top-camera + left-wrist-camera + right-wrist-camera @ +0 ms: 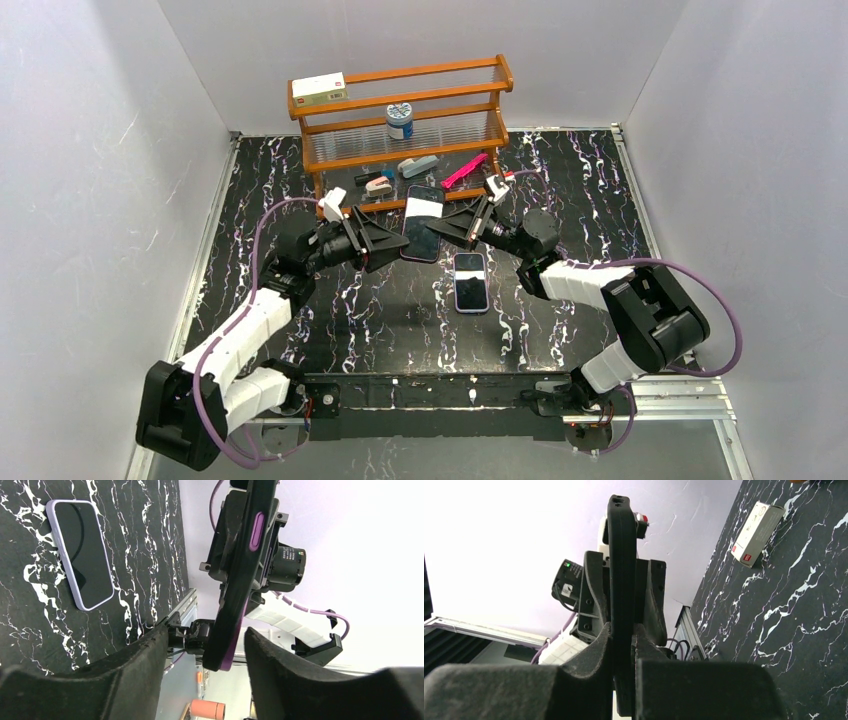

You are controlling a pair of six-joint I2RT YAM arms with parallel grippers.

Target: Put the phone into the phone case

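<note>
The phone (470, 282) lies flat on the black marble table, glossy dark screen up with a pale lavender rim; it also shows in the left wrist view (82, 555). Another phone, in a black case (423, 222), its glossy dark screen reflecting a white patch of light, is held about flat above the table. My right gripper (457, 226) is shut on its right edge, with its fingers (599, 645) pressed to the case (621, 570). My left gripper (393, 243) is open. Its fingers (280, 665) straddle the lower end of the case (240, 585) with gaps on both sides.
A wooden rack (400, 150) stands at the back with a white box (318, 88) and a jar (400, 120) on its shelves. Small items such as a pink tool (465, 170) lie under it. A small white box (758, 527) lies on the table.
</note>
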